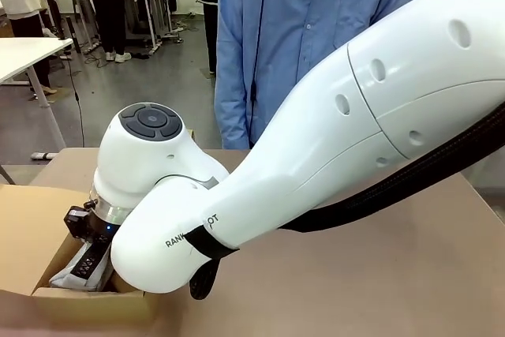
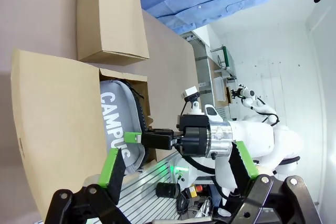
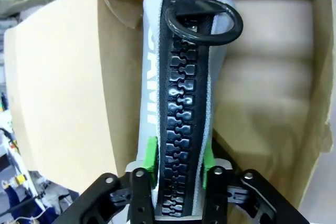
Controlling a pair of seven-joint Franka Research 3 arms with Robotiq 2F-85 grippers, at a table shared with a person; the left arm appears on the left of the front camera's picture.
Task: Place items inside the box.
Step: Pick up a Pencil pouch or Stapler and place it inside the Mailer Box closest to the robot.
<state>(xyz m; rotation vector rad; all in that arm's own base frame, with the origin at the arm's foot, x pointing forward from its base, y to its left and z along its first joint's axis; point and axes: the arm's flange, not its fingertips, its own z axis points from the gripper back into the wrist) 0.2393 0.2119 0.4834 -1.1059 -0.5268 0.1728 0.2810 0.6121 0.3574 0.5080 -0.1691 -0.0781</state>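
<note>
Item: grey zip pencil case (image 3: pixel 149 72), white lettering "CAMPUS" on one side, black zip (image 3: pixel 178 93) with a round ring pull (image 3: pixel 186 3). Location: inside the box (image 3: pixel 262 87), standing on its long edge with the zip facing up out of the opening, close to the wall that carries the lid flap (image 2: pixel 58 129). Whether its lower edge touches the floor of the box cannot be told. Holder: right gripper (image 3: pixel 178 156), reaching down into the box from above, with its green pads (image 3: pixel 152 153) pressed against both sides of the case across the zip near one end, so it is clamped on the case. The right arm (image 1: pixel 355 140) stretches across the table (image 1: pixel 379 274) to the box at the robot's left. Box: brown cardboard, shallow, lid flap folded open outward. The floor beside the case is bare where it shows. Left gripper (image 2: pixel 177 163): off to one side of the box and above its level, fingers (image 2: pixel 113 166) spread wide apart with nothing between them. Also recorded: a smaller closed cardboard box (image 2: pixel 110 19) on the table just beyond the far end of the box, and a person in a blue shirt (image 1: pixel 300 37) standing at the far side of the table, beyond the box.
</note>
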